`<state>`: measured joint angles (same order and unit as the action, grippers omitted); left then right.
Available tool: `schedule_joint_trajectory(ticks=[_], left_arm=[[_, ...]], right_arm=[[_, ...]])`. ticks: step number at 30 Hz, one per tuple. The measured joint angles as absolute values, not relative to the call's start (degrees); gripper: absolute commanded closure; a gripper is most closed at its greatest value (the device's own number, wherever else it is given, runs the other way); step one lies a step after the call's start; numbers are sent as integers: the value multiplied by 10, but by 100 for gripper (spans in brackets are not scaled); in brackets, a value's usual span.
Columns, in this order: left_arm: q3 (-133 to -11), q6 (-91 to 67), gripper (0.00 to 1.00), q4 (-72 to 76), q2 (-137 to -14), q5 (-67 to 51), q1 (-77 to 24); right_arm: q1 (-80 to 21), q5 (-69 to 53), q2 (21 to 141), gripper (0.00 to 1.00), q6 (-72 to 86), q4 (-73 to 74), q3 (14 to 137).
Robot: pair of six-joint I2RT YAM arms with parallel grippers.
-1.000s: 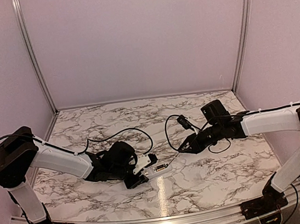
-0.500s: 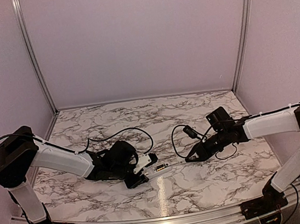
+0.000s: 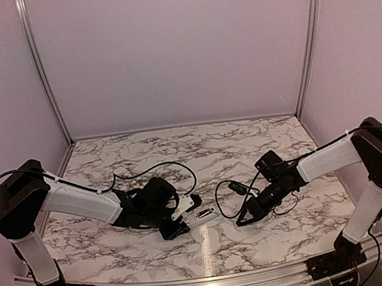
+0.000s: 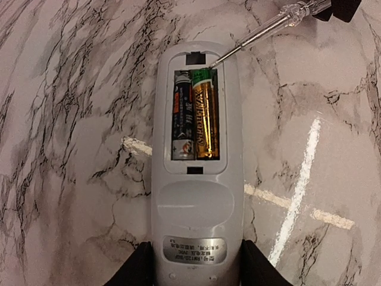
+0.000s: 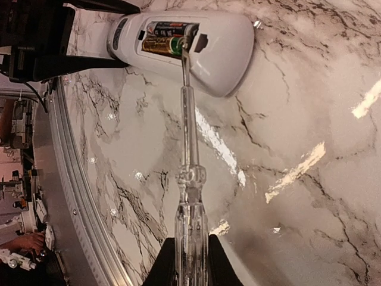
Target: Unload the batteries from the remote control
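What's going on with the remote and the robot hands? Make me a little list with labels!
remote control: lying back-up on the marble table, cover off
batteries: two, side by side in the compartment
left gripper: jaws clamp the remote control's end
right gripper: jaws hold a clear screwdriver
screwdriver tip: at the gold battery's end

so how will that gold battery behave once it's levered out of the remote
Probably rolls: the gold battery is a smooth cylinder and the marble table looks flat and glossy. It likely resists at first, sitting snug beside the black battery in the bay of the remote control. Its shiny wrap may let the screwdriver tip slip.
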<state>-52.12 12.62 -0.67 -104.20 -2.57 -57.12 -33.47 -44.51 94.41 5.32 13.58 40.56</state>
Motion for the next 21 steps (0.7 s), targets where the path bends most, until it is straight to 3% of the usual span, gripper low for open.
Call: schedule_joint_trajectory(ticks=[15,21], left_arm=[[-527,109,54,-14,-1046,-27,-571],[-537,115,54,0,-1057,-24,-571]], right_arm=[[-340,-426,938,100,26,188,445],[-359,-430,944,100,-3,184,520]])
